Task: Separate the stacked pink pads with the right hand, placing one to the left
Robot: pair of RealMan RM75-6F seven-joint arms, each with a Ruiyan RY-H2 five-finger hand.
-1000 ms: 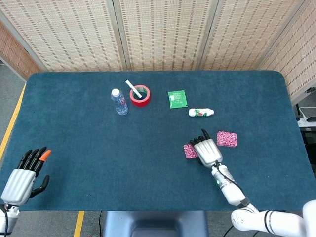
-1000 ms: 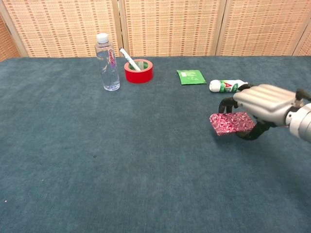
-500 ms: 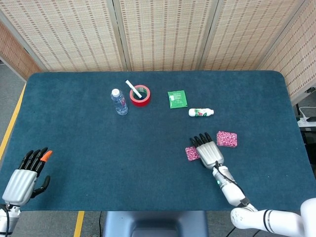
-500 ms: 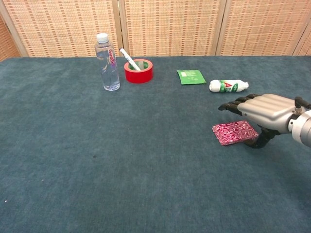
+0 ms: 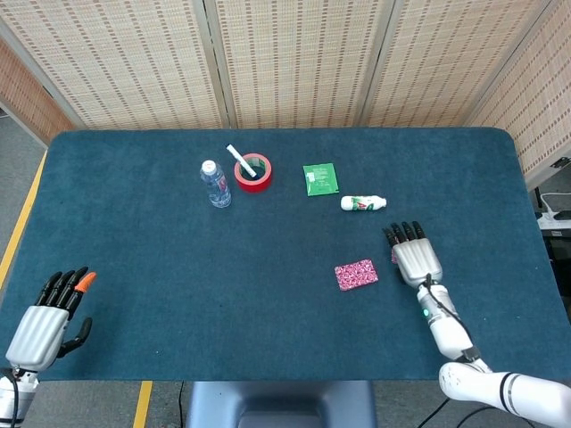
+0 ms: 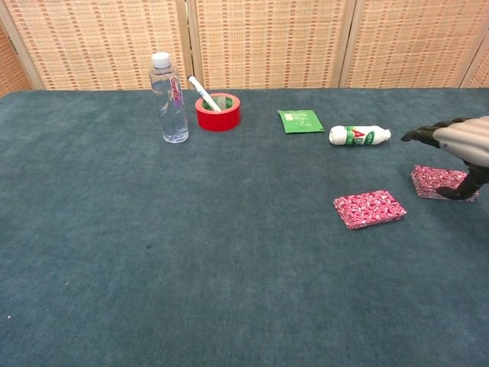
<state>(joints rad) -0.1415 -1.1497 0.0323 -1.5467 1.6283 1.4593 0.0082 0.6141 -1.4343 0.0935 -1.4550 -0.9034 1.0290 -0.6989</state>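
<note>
Since a second ago, the right hand [image 5: 416, 257] has let go of the pink pad [image 5: 356, 275] it carried and moved off to the right. That pad now lies flat on the table [image 5: 161, 267] all by itself. It is a soft-looking rectangle with a speckled pink and white pattern.

Going from left to right, the left hand [image 5: 40, 323] sits at the near left corner of the table. It has a silver back and black fingers, and one fingertip [image 5: 82, 282] is orange. Its fingers point up and sit a little apart, and it holds nothing.

The table is covered in a dark teal cloth that looks fuzzy like carpet. Toward the back stands a clear plastic water bottle [image 6: 169, 98] with a white cap. Just beside it lies a round roll of red tape [image 6: 218, 112], and a white pen [image 6: 203, 93] leans in its hole. Next comes a flat green packet [image 6: 299, 120], and then a small white tube [image 6: 359, 135] with a green label, lying on its side.

The loose pink pad is nearer the front, below the tube. To its right is the second pink pad [image 6: 437, 181], with the same speckled look. The right hand hangs right over this second pad and hides part of it. Its silver back faces up and its black fingers reach out straight, close side by side. It grips nothing, though the thumb hangs down by the pad's edge.
</note>
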